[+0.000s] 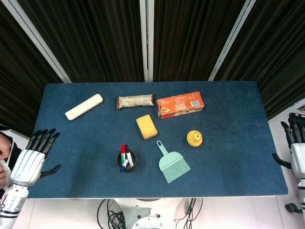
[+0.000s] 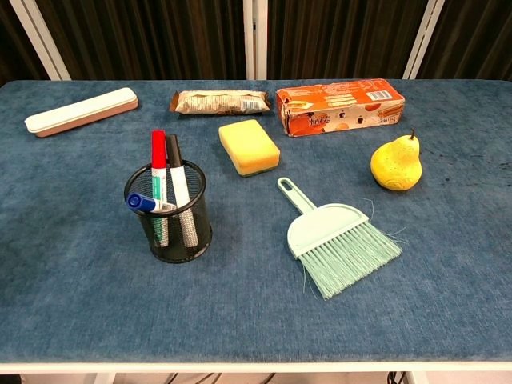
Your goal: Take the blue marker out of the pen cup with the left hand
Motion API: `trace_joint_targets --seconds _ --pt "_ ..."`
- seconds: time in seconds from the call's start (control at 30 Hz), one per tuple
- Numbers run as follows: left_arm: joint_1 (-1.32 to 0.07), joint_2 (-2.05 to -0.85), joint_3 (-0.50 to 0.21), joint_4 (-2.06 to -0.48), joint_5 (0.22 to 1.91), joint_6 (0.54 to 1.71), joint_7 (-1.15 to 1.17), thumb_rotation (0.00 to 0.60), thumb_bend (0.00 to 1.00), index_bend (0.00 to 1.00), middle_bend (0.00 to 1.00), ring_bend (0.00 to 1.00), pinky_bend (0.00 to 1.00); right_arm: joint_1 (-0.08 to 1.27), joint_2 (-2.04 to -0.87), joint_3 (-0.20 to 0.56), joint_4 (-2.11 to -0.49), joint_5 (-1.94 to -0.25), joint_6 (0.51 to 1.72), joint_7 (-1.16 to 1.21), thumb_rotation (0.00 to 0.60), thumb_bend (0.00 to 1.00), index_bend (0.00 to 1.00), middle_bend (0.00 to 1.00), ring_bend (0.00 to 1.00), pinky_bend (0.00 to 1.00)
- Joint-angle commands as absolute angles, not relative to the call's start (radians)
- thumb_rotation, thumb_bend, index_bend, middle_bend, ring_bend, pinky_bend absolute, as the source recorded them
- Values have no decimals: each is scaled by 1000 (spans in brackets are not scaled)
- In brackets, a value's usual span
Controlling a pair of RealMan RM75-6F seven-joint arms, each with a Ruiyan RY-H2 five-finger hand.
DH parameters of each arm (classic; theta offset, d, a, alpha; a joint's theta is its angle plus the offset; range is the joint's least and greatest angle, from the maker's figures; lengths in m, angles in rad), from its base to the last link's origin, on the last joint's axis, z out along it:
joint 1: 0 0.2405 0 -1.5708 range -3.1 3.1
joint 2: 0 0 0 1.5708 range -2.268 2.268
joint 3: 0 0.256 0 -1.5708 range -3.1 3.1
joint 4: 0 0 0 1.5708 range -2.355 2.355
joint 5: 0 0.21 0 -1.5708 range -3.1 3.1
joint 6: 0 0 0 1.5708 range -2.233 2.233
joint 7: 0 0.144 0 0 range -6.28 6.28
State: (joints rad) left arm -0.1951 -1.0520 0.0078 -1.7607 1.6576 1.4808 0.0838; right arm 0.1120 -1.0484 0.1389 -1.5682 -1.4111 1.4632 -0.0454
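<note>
A black mesh pen cup [image 2: 170,220] [image 1: 126,161] stands near the table's front edge, left of centre. Inside it the blue marker [image 2: 146,203] [image 1: 123,167] leans low toward the front left, beside a red marker [image 2: 158,164] and a black marker [image 2: 176,170] that stand upright. My left hand [image 1: 33,160] hovers open with fingers spread over the table's front left corner, far left of the cup. My right hand [image 1: 297,151] is open beyond the table's right edge. Neither hand appears in the chest view.
A mint hand brush [image 2: 336,240] lies right of the cup, a yellow sponge [image 2: 249,146] behind it. A yellow pear [image 2: 396,163], an orange box [image 2: 339,105], a wrapped snack bar [image 2: 220,101] and a cream pencil case [image 2: 80,110] sit further back on the blue table [image 2: 72,272].
</note>
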Motion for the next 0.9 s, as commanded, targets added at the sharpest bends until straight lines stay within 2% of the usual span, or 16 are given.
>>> trace_joint_targets --seconds 0.03,0.2,0.4,0.6,0.9 --pt "-214 -1046 38 -1801 1740 1457 105 600 149 10 0 0 45 114 -1047 139 -1572 -1413 1462 -48 600 95 0 0 0 0" --pt "-244 -1069 59 -1843 1818 1411 146 600 152 35 5 0 85 122 -1040 142 -1582 -1408 1450 -61 600 95 0 0 0 0" --pt "-305 -1128 57 -1861 1880 1331 172 600 152 99 71 0 173 123 -1034 147 -1589 -1399 1450 -61 600 101 0 0 0 0" --pt "-385 -1188 45 -1871 1890 1203 212 600 152 111 81 0 202 122 -1029 155 -1595 -1393 1460 -57 600 128 0 0 0 0" --pt "-454 -1317 17 -1812 1854 1134 189 600 152 171 143 42 256 121 -1021 152 -1614 -1383 1454 -69 600 134 0 0 0 0"
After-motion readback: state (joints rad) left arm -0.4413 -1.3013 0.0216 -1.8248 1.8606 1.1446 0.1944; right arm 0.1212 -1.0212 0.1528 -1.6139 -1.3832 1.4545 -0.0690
